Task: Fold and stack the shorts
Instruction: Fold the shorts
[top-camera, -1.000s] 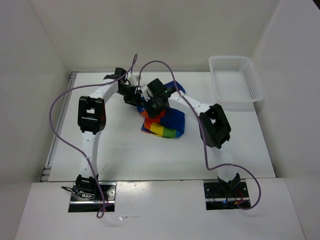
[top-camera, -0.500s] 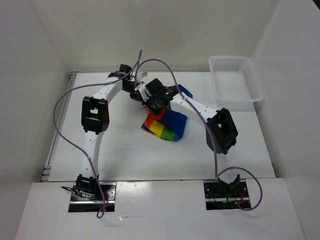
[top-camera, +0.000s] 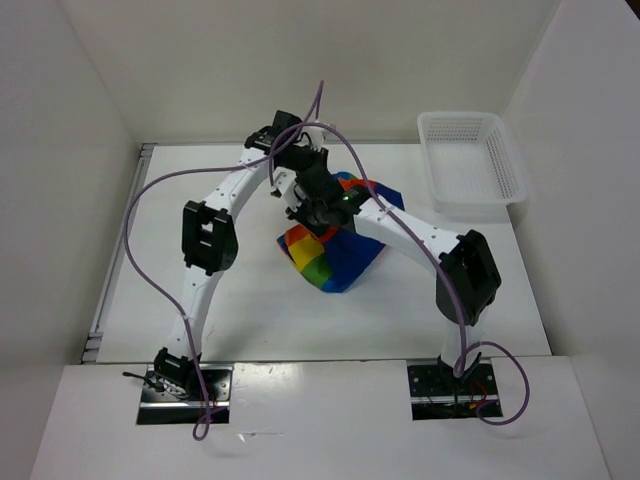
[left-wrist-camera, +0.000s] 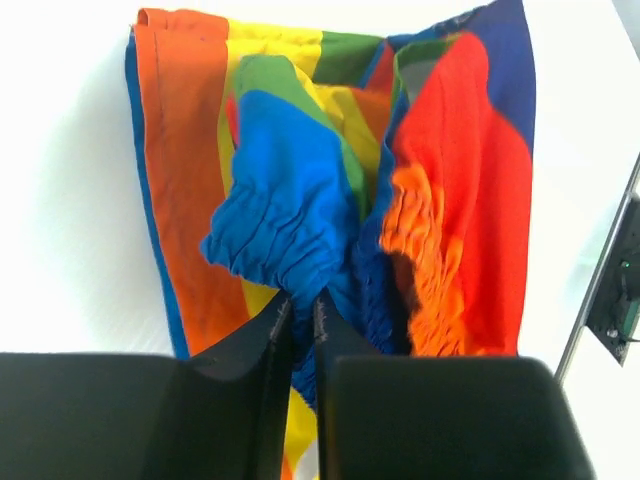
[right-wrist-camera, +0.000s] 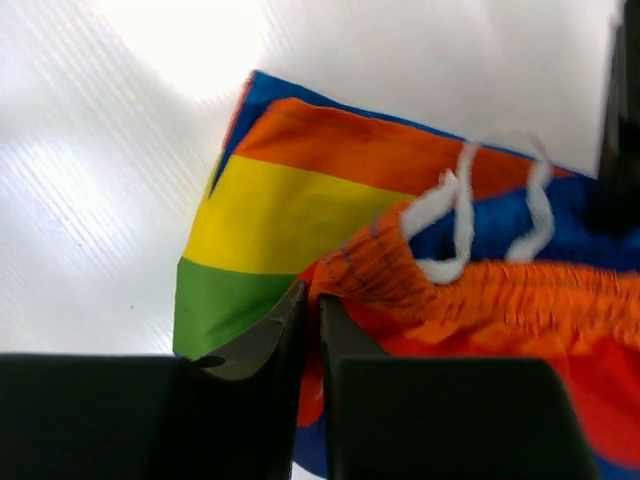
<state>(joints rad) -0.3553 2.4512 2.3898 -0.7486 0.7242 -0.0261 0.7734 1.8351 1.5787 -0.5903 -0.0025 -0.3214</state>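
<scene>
Rainbow-striped shorts (top-camera: 335, 262) in red, orange, yellow, green, blue, white drawstring (right-wrist-camera: 462, 215), white mesh basket (top-camera: 512, 160), purple cables (top-camera: 126, 228)

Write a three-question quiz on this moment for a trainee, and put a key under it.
1. True or false: the left gripper is open and clear of the shorts.
2. What is the right gripper pinching?
A. the orange waistband
B. a purple cable
C. nothing at all
3. Fill in: seen from the robot's side, the white mesh basket stands at the far ____ corner of the table.

Key: 1 false (it is shut on the blue gathered fabric); 2 A; 3 right.
</scene>
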